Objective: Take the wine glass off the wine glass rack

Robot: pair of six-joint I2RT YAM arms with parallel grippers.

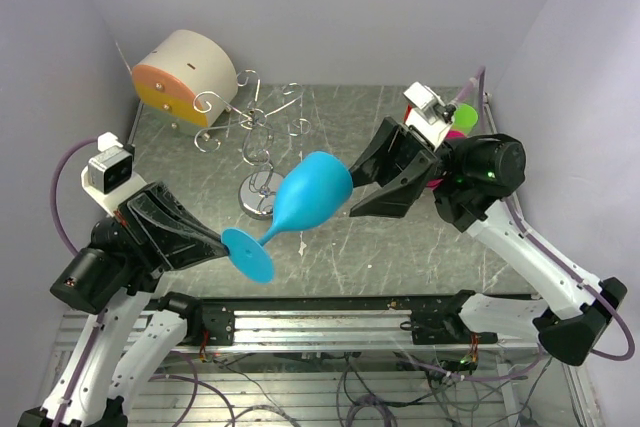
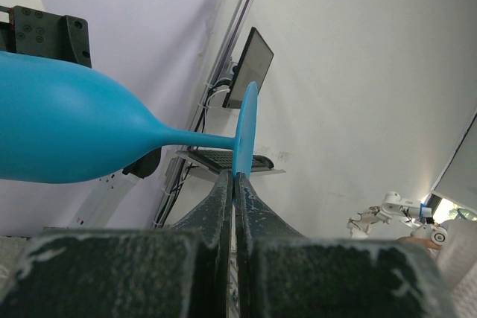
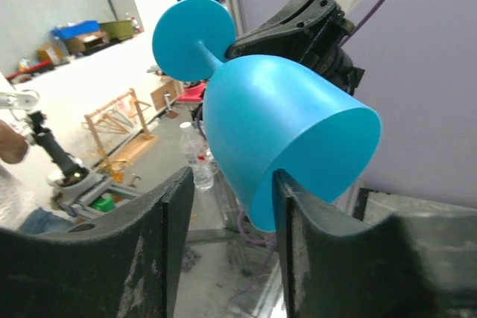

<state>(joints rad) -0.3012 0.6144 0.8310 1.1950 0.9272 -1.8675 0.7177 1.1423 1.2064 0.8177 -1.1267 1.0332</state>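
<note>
The blue wine glass hangs tilted in the air in front of the silver wire wine glass rack, clear of its hooks. My left gripper is shut on the edge of the glass's round foot, and the stem and bowl stretch away to the left in the left wrist view. My right gripper is open at the bowl's rim. In the right wrist view one finger sits in the bowl's mouth, and the other finger stands apart outside it.
A beige-and-orange cylinder lies at the back left, beside the rack's curled hooks. The rack's shiny round base stands just behind the glass. Green and pink objects sit behind the right arm. Purple walls close in on both sides.
</note>
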